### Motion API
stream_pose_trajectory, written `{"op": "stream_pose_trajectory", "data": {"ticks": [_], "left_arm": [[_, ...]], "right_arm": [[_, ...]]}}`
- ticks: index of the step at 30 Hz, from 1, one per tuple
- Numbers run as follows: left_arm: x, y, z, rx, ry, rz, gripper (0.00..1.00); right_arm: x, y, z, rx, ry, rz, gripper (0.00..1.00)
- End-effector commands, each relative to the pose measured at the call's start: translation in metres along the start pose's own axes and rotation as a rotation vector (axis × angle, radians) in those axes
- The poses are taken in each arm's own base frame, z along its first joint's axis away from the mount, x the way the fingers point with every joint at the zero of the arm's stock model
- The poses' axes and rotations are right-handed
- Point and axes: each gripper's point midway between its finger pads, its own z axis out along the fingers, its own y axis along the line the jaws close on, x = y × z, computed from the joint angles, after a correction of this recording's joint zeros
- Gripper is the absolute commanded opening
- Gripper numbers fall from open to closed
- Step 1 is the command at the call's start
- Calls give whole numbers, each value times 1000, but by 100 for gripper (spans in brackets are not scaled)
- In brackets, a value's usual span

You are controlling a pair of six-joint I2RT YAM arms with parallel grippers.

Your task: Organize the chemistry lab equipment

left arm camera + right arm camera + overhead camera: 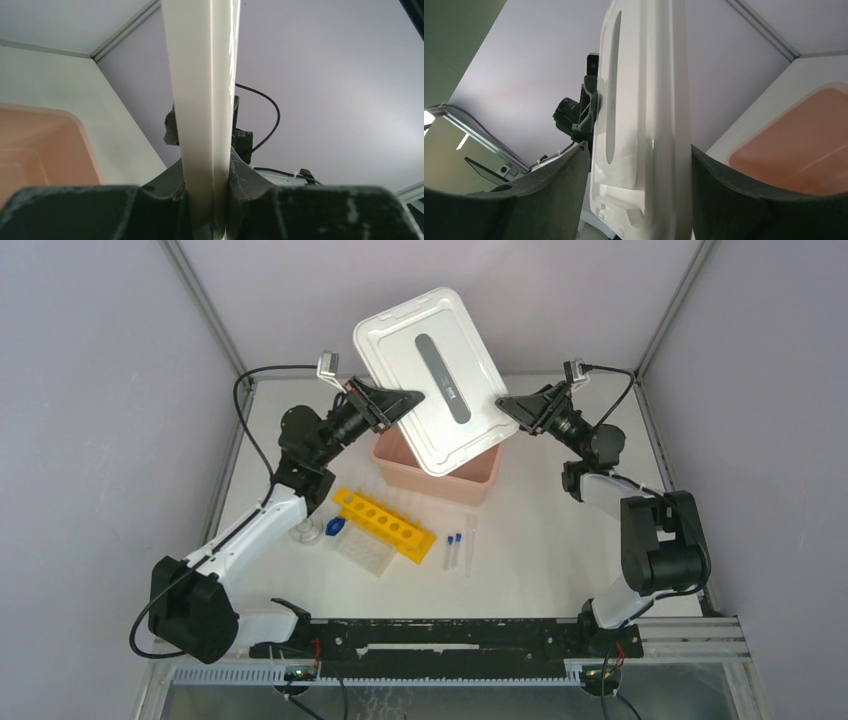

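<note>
The yellow tube rack (pixel 385 523) lies on the table in front of the pink box (pixel 483 476). The clear well plate (pixel 365 551) lies against the rack's near side. Small round clear glassware (pixel 305 533) stands to their left. Two blue-capped vials (pixel 453 543) and a thin clear tube (pixel 470 545) lie to the right of the rack. My left gripper (pixel 405 400) (pixel 210 200) is shut on the left edge of the white lid (pixel 435 380) (pixel 202 100). My right gripper (pixel 503 406) (pixel 639 200) is closing on its right edge (pixel 644 125). The lid hangs tilted above the open box.
The pink box is open, and its inside shows in the left wrist view (pixel 45 145) and the right wrist view (pixel 804 150). Grey walls with metal corner posts close in the table. A black rail (pixel 440 635) runs along the near edge.
</note>
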Motion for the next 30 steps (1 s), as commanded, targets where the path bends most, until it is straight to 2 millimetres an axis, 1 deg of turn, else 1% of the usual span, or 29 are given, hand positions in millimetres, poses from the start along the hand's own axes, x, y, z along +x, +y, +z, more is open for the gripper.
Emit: {"op": "stream_pose_trajectory", "data": {"ticks": [1, 4, 8, 10, 12, 13, 14, 15, 17, 19, 21, 25, 27, 30], "left_arm": [[-10, -23, -1, 128, -13, -9, 0], [-7, -22, 2, 145, 16, -25, 0], [-3, -20, 4, 155, 53, -29, 0], [-3, -18, 4, 152, 60, -29, 0], [-1, -14, 3, 146, 68, -33, 0], [-2, -11, 2, 139, 66, -34, 1], [-2, -8, 1, 130, 61, -37, 3], [-4, -4, 0, 119, 53, -38, 8], [-6, 5, -4, 96, 36, -42, 21], [-10, 14, -9, 68, 22, -34, 30], [-17, 27, -16, 25, -4, -27, 39], [-38, 41, -33, -36, -70, 0, 50], [-48, 47, -40, -90, -99, 34, 52], [-59, 55, -49, -192, -118, 100, 54]], "right_arm": [[0, 12, 8, -73, 15, -49, 71], [5, 6, 10, -70, 37, -39, 66], [9, 2, 9, -65, 67, -38, 56], [9, 0, 7, -61, 77, -38, 49], [10, 1, 6, -61, 82, -41, 39], [10, 0, 5, -59, 81, -40, 29], [10, 0, 5, -58, 79, -41, 26], [10, 1, 4, -58, 77, -43, 20], [9, 3, 3, -59, 75, -47, 11], [7, 7, 3, -65, 69, -55, 5], [5, 11, 2, -69, 61, -63, 0], [-2, 21, 2, -82, 39, -82, 0], [-5, 25, 3, -88, 27, -85, 0], [-8, 31, 6, -102, 13, -95, 0]]}}
